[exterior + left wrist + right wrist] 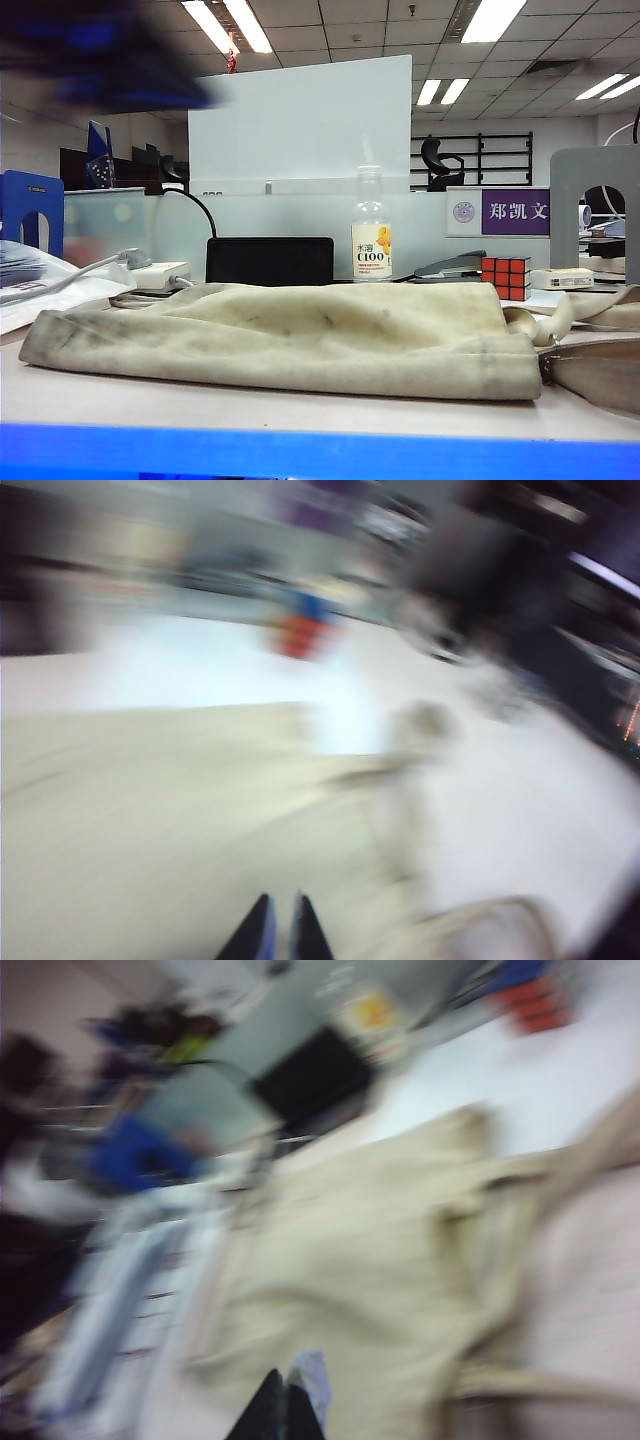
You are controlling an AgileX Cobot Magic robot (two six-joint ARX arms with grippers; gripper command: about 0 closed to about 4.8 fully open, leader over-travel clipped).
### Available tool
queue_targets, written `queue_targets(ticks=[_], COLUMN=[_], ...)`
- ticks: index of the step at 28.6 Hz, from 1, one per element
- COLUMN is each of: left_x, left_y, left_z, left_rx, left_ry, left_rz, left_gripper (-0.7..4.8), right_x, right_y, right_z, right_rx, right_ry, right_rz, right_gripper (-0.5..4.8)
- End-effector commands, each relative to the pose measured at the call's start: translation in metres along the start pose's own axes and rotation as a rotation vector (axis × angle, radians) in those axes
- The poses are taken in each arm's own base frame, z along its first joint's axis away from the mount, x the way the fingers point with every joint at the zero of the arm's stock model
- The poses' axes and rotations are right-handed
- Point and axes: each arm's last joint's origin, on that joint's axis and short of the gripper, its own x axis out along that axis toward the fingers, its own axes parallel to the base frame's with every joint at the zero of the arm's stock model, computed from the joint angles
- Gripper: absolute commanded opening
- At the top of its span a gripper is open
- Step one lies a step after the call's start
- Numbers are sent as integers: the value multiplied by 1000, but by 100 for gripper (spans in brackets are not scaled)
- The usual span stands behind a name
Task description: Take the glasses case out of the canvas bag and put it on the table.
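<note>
- Left wrist view: left gripper point(279, 932) shows two dark fingers point(256, 935) almost pressed together, thin gap only, nothing between them; frame heavily blurred.
- Right wrist view: right gripper point(283, 1410) fingers pressed together, holding nothing; also blurred.
- Both grippers hang above the canvas bag point(290, 335), neither touching it as far as blur allows.
- Exterior view: only a dark blurred smear at upper left of the frame, likely part of the left arm; no fingers visible there.
- Bag lies flat and slumped across middle of the table point(200, 405), cream cloth with grey smudges, mouth and strap handles point(590, 350) toward right edge of the frame.
- Glasses case: not visible in any view; presumably inside the bag, cannot confirm. No clear bulge readable.
- Progress: judged at the very start. Bag not opened, case not out, nothing placed on the table.
- Left to do: open or hold the bag mouth, reach in, grip case, lift out, set down.
- Behind the bag: bottle point(371, 235), Rubik's cube point(506, 277), black box point(270, 261).
</note>
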Motion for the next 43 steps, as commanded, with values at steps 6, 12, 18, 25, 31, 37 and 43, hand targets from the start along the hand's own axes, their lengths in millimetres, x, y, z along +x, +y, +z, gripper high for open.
queue_targets(ticks=[6,12,18,25,31,37,43], left_x=[140,206,237,255,276,288,295], left_y=[-38,-57,-65,-89,-87,-70,-68], left_z=[58,45,-1,-19,-33,-66,-72], left_rx=[108,217,213,265,240,248,186], left_ry=[339,604,781,722,632,721,704], left_rz=[-105,-144,-150,-209,-146,-27,-109], left_gripper=[40,98,219,219,220,220,5], right_x=[-26,-35,-53,-90,-95,-99,-102], right_y=[39,49,78,106,106,108,109], right_z=[14,17,44,72,68,65,62], right_rx=[36,27,-279,-634,-569,-525,-513], right_ry=[102,249,138,190,250,260,264], right_rz=[253,202,49,-374,-324,-251,-198], right_gripper=[-2,-2,-2,-2,-2,-2,-2])
